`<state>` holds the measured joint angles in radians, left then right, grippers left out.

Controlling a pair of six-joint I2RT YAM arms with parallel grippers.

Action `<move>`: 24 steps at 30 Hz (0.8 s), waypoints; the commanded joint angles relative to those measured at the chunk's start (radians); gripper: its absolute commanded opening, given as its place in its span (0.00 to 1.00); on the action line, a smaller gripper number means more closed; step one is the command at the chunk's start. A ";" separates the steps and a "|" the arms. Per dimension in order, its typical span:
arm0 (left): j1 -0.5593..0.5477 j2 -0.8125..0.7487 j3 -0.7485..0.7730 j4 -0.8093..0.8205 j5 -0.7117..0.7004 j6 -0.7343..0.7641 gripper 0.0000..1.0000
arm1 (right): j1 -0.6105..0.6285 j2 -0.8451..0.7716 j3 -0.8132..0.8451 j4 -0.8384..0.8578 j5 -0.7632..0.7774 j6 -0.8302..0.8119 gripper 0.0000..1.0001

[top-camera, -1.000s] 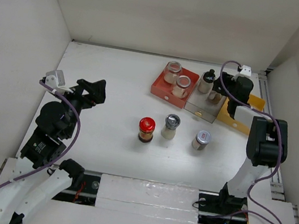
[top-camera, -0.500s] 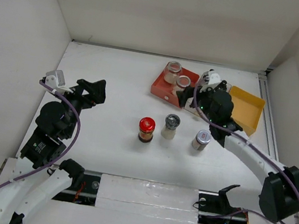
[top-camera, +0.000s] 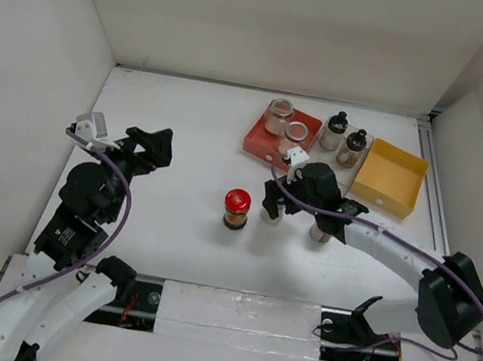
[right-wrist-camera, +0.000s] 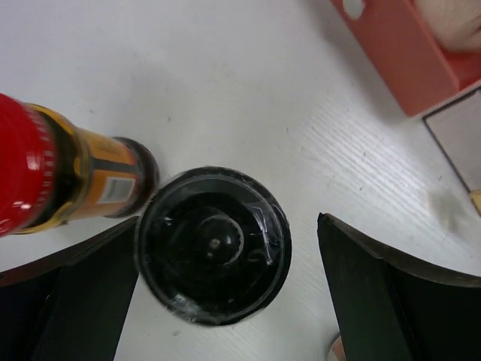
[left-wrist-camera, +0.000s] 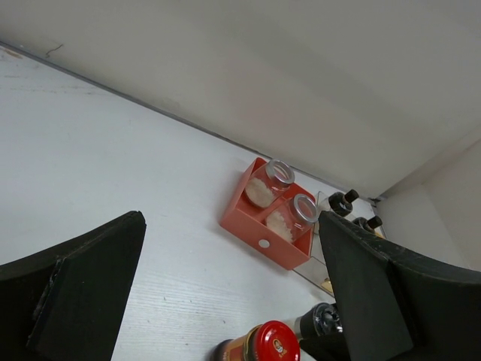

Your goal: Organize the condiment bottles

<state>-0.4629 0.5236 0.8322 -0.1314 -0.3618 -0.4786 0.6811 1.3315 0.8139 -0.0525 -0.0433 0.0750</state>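
My right gripper [top-camera: 273,199] stands open, its fingers either side of a black-topped grinder bottle [right-wrist-camera: 213,244] at mid table, not closed on it. A dark bottle with a red lid [top-camera: 237,206] stands just left of it. A silver-lidded jar [top-camera: 317,234] peeks out from under the right arm. Two clear jars [top-camera: 280,110] [top-camera: 296,132] sit in the red tray [top-camera: 260,142]. Two black-capped bottles [top-camera: 335,127] [top-camera: 353,144] stand in the clear tray [top-camera: 324,174]. My left gripper [top-camera: 151,147] hangs open and empty at the left, far from the bottles.
The yellow tray [top-camera: 390,179] lies at the back right beside the clear one, with nothing in it. The enclosure's white walls rise close on the left, back and right. The right arm's link stretches across the table's right front.
The right arm has swung from the clear tray at the back down and left to the middle bottle, and its jaws have opened wider. The left arm has not moved.
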 commanded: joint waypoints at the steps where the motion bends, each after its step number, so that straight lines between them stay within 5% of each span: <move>1: 0.003 0.006 0.004 0.041 0.011 0.015 0.96 | 0.020 0.060 0.063 -0.044 0.026 -0.017 1.00; 3: 0.003 0.006 0.004 0.041 0.011 0.015 0.96 | 0.020 0.069 0.074 -0.017 0.049 -0.017 0.89; 5: 0.003 0.006 0.004 0.041 0.011 0.015 0.96 | 0.031 0.069 0.074 -0.007 0.082 -0.017 0.62; 6: 0.003 0.006 0.004 0.041 0.011 0.015 0.96 | 0.040 0.036 0.074 0.009 0.100 -0.017 0.59; 11: 0.003 0.015 0.004 0.041 0.021 0.015 0.96 | 0.049 -0.104 0.064 0.075 0.247 -0.027 0.56; 15: 0.003 0.015 0.004 0.041 0.021 0.015 0.96 | -0.058 -0.144 0.099 0.109 0.315 -0.037 0.55; 24: 0.003 0.006 0.004 0.041 0.030 0.015 0.96 | -0.316 0.113 0.205 0.307 0.252 -0.035 0.55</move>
<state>-0.4629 0.5346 0.8322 -0.1314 -0.3420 -0.4782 0.4004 1.3785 0.9413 0.0906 0.2100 0.0486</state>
